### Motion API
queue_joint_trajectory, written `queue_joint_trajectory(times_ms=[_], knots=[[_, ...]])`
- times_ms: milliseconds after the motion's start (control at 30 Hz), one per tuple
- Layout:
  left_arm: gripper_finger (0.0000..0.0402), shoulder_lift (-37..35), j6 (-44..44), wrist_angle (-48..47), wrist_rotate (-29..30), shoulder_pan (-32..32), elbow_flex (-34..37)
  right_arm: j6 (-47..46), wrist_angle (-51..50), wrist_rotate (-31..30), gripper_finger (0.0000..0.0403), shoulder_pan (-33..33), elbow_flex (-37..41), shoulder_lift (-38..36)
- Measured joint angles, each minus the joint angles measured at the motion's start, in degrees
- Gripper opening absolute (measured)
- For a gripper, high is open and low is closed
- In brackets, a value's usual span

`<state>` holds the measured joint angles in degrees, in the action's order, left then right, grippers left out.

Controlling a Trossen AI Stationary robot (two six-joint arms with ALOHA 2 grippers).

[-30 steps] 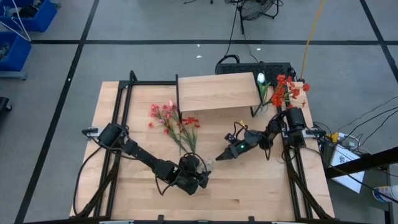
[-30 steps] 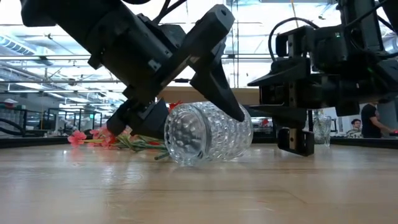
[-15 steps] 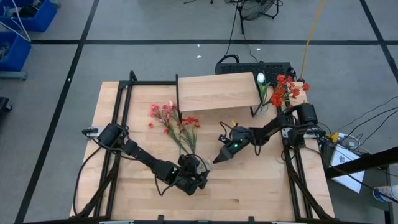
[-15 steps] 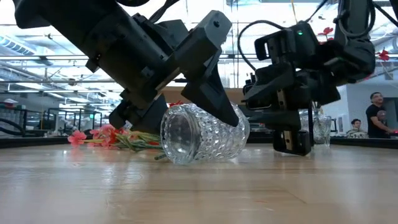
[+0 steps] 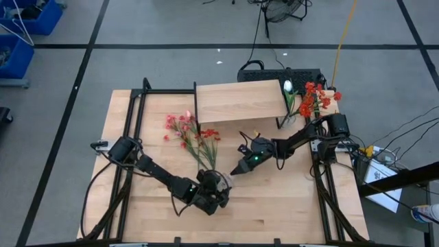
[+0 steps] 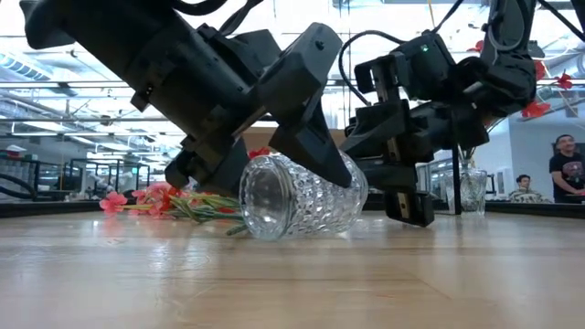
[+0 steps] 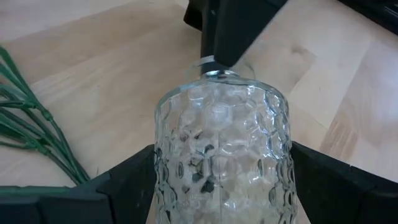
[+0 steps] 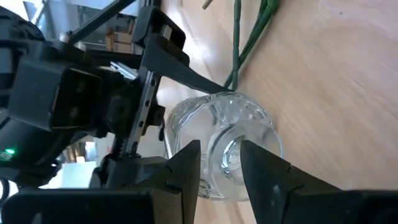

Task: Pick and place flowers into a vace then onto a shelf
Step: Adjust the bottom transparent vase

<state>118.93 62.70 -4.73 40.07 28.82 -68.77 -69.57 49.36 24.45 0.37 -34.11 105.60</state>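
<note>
Since a second ago, right claw point(image 5: 233, 171) has reached in, narrow, to the glass vase's point(image 5: 218, 182) mouth near the desk's point(image 5: 288, 206) middle. Left claw point(image 5: 214, 189) holds the tipped vase. Flowers point(image 5: 195, 140) lie loose behind it, near the shelf point(image 5: 240, 101). Next: stand the vase upright.

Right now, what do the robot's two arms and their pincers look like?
Both arms are matte black, built of blocky jointed segments with loose black cables looped alongside. The left pincer has broad, wedge-shaped black fingers. The right pincer is narrower, with flat tapered fingers, and a small green light glows on its wrist.
</note>
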Motion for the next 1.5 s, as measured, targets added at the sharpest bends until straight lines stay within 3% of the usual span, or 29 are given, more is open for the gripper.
queue_joint_trajectory(times_ms=[267, 467, 567, 800, 967, 1167, 1333, 1500], knots=[[0.0324, -0.05, -1.52, 0.72, 1.09, -0.58, -0.04, -0.99, 1.6, 6.92, 0.0086, 1.96, -2.59, 0.35], [0.0324, -0.28, -3.83, 1.63, 1.21, -1.0, -0.07, 0.25, 0.59, 7.06, 0.0035, 2.78, -4.98, -0.02], [0.0324, -0.28, -3.01, 1.66, 2.06, -1.0, -0.07, 2.29, -1.89, 6.85, 0.0031, 2.97, -6.0, -1.23], [0.0388, 0.32, -1.44, 2.76, -2.1, -3.03, -0.04, 13.92, -20.97, 1.8, 0.0031, 3.51, -7.28, -12.06], [0.0372, 0.13, -1.31, 5.51, -5.28, -4.24, 0.0, 15.64, -29.12, -0.75, 0.003, 3.61, -7.36, -19.09], [0.0355, 0.13, -2.59, 7.63, -13.6, -5.68, 0.07, 21.48, -49.3, -5.83, 0.003, 3.61, -8.47, -26.46], [0.0351, 0.02, -2.94, 9.49, -18.49, -5.83, 0.0, 29.38, -69.71, -14.53, 0.003, 3.94, -13.24, -29.77], [0.035, -1.02, -4.25, 13.43, -25.56, -6.47, -0.03, 36.07, -83.16, -22.33, 0.003, 5.93, -19.15, -29.62]])
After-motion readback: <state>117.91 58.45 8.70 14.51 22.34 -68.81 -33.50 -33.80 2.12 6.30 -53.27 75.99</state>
